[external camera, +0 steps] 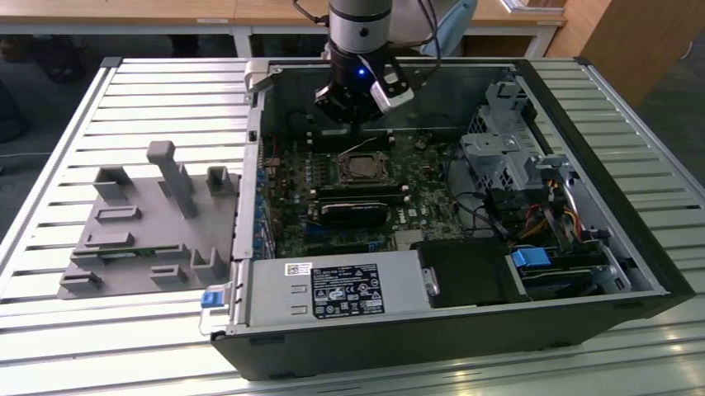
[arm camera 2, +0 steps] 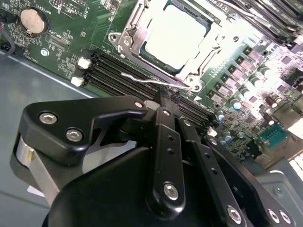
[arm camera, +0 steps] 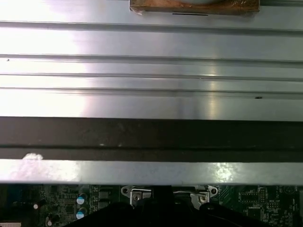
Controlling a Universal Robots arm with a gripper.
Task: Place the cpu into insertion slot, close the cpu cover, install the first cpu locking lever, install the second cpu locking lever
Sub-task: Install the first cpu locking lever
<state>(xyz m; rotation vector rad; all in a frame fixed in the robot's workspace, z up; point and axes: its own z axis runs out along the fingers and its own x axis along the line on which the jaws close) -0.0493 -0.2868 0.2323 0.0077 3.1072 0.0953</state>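
Note:
The cpu shows its pale silver top inside the insertion slot on the green motherboard. The cpu cover, a silver frame, lies down around it. A thin wire locking lever slants up from the socket's corner, its free end out over the black memory slots. My gripper has its black fingers drawn together, tips right at that lever; whether they touch it I cannot tell. In the exterior view the gripper hangs inside the case just behind the socket.
The open black computer case lies on a slatted metal table. A drive cage and cables stand at the exterior view's right, a grey fixture at its left. A silver case wall rises close behind the socket.

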